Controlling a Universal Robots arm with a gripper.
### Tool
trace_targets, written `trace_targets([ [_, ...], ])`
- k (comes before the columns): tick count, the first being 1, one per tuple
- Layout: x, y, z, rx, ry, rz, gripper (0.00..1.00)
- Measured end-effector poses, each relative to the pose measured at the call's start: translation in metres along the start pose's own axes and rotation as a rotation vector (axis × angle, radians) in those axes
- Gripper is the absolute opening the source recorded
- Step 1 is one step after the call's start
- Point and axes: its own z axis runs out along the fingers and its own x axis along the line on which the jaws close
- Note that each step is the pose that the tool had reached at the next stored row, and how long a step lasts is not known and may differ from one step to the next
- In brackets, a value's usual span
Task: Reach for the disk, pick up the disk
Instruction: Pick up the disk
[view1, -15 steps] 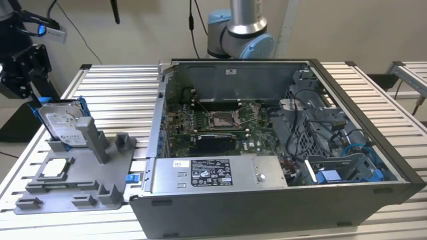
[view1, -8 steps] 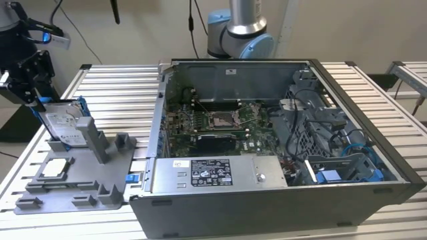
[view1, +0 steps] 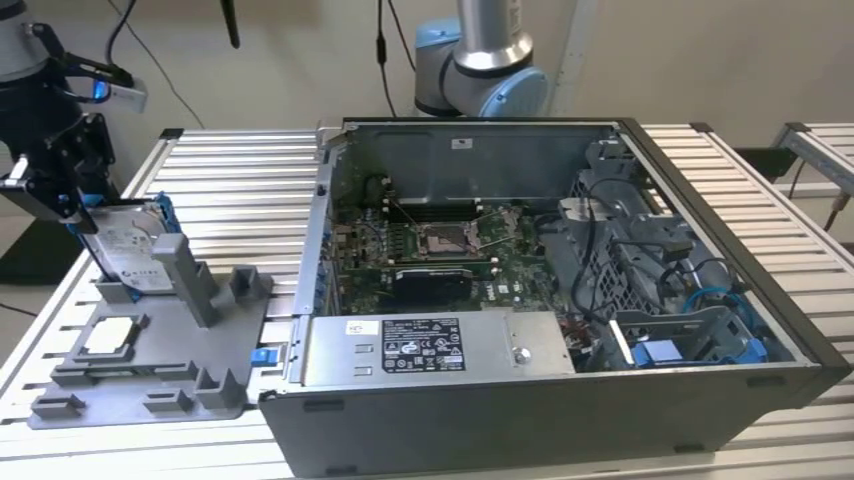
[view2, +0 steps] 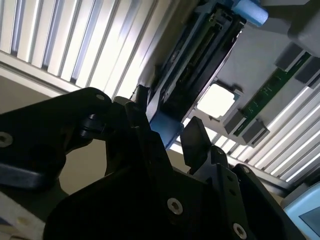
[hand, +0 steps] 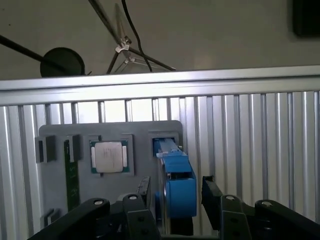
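Note:
The disk (view1: 130, 247), a silver-grey drive with a white label in a bright blue caddy, stands on edge in a slot of the grey fixture plate (view1: 147, 375) at the exterior view's left. My black gripper (view1: 83, 218) hangs over its upper end. In the first wrist view the disk's blue edge (hand: 175, 182) lies between the two fingers (hand: 210, 192), with a small gap on each side. My gripper (hand: 176, 194) is open and straddles the disk without gripping it. The second wrist view shows the same: blue caddy (view2: 165, 131) between the fingertips (view2: 194, 141).
The fixture plate also carries a silvery square chip (view1: 112, 335) and a green memory stick (hand: 70, 175). An open computer case (view1: 534, 290) with a grey power supply (view1: 427, 345) fills the slatted table (view1: 240, 170) to the exterior view's right. The arm's base (view1: 478, 70) stands behind it.

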Motion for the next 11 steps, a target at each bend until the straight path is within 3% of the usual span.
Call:
trace_targets([
  [8,0.0003,-0.0004,0.0144,0.0028,-0.0001,-0.003,1.0],
  [11,0.0004,-0.0005,0.02,0.0087,-0.0004,-0.004,1.0],
])
